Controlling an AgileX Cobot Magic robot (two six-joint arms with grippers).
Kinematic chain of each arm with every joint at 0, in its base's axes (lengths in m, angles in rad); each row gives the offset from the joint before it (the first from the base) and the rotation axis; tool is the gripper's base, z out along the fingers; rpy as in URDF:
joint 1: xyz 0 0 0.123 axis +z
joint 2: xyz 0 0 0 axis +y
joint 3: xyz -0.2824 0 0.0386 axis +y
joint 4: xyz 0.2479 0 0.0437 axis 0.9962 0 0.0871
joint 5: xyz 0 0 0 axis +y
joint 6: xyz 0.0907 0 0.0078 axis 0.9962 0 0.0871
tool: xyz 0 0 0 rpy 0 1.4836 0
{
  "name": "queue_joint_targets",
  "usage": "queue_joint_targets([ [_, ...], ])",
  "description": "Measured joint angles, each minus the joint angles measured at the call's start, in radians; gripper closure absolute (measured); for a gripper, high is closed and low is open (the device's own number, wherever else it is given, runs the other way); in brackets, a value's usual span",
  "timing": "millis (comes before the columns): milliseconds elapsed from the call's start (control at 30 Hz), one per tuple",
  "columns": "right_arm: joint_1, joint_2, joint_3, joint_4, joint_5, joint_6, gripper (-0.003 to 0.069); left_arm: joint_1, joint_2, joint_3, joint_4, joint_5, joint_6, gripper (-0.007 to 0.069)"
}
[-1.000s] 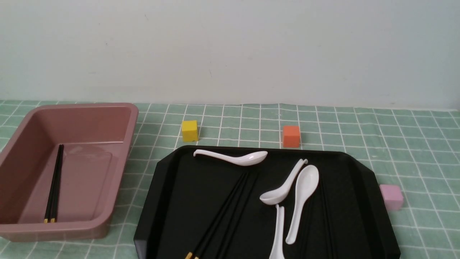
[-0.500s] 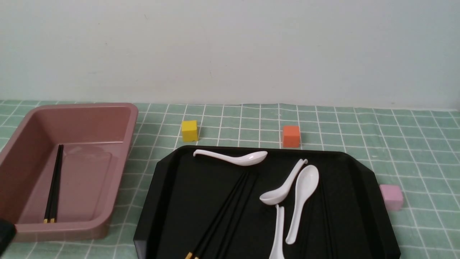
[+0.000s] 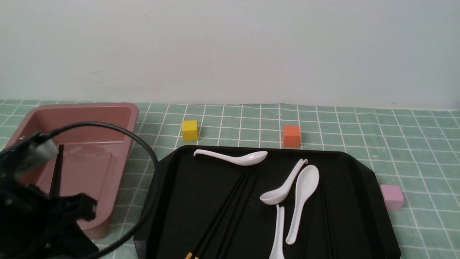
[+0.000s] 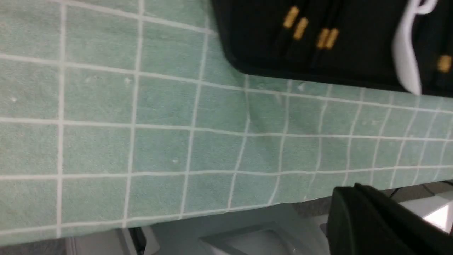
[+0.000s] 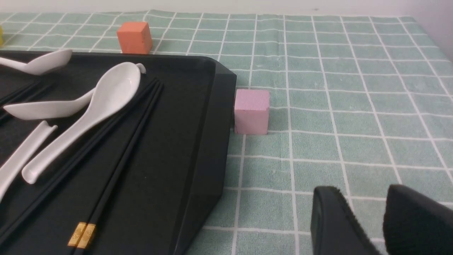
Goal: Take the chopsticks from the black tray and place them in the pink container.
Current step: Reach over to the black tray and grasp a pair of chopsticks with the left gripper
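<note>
Far left, the black left arm (image 3: 32, 219) fills the near corner with a black cable (image 3: 100, 124) looping over it; the left gripper (image 4: 357, 198) is clamped tight, fingers pressed together with nothing between them, hanging over the near edge of the green checked tablecloth (image 4: 106, 141). Behind the arm, the deep plastic pink container (image 3: 118, 118) has a pair of thin black chopsticks (image 3: 56, 169) lying lengthwise on its floor, partly hidden by the arm. Next comes a small yellow cube (image 3: 189, 130); then the wide, glossy black tray (image 3: 172, 187) with more gold-tipped chopsticks, two pairs (image 3: 224, 212) running diagonally at its left, two more at its right beside the glossy white soup spoons (image 3: 308, 180). Whether the gold bands carry lettering I cannot tell. An orange cube (image 3: 291, 136) sits behind the tray, and a pale pink cube (image 3: 391, 196) sits just beside its right edge. Far right, the right gripper (image 5: 364, 193) hangs over bare cloth, fingers partly open, holding nothing.
</note>
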Motion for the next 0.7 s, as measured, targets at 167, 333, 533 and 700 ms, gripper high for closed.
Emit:
queue_joint_targets([
  [167, 0.0, 0.0, 0.0, 0.0, 0.0, 0.0, 0.0419, -0.153, 0.153, -0.053, 0.027, -0.068, -0.033, 0.0637],
  [333, 0.0, 0.0, 0.0, 0.0, 0.0, 0.0, 0.0419, -0.39, 0.289, -0.133, 0.148, -0.143, -0.157, 0.0637],
  [533, 0.0, 0.0, 0.0, 0.0, 0.0, 0.0, 0.0419, -0.535, 0.411, -0.204, 0.35, -0.204, -0.274, 0.0585],
  [700, 0.0, 0.0, 0.0, 0.0, 0.0, 0.0, 0.0419, -0.57, 0.494, -0.212, 0.428, -0.301, -0.294, 0.0425],
])
